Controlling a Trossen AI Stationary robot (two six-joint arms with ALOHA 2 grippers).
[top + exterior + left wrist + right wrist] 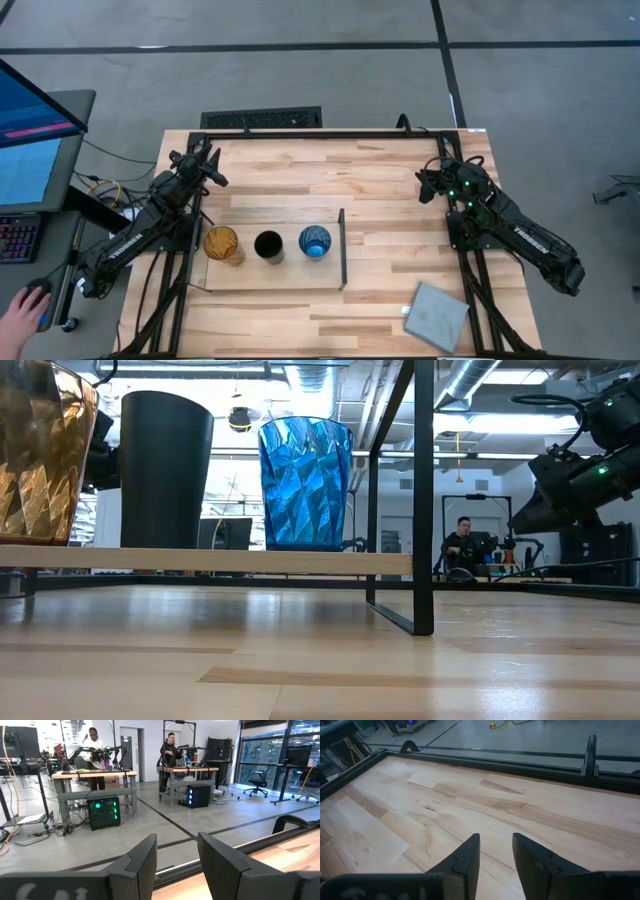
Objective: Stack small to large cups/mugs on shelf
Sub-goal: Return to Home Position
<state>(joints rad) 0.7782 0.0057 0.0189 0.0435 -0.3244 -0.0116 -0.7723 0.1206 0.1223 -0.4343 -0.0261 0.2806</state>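
Three cups stand upright in a row on the pale plywood shelf (300,275): the orange tumbler (222,244) on the left, the black cup (268,245) in the middle, the blue cup (314,241) on the right, beside the shelf's thin dark upright wall (342,248). They also show in the low view: orange tumbler (40,450), black cup (165,470), blue cup (305,482). My left gripper (213,166) is open and empty, raised at the table's far left. My right gripper (428,184) is open and empty, raised at the far right.
A grey square pad (437,316) lies at the table's near right corner. Bare wood lies between the shelf and my right arm. A person's hand (20,310) rests on a mouse off the table's left. People stand at benches in the room behind.
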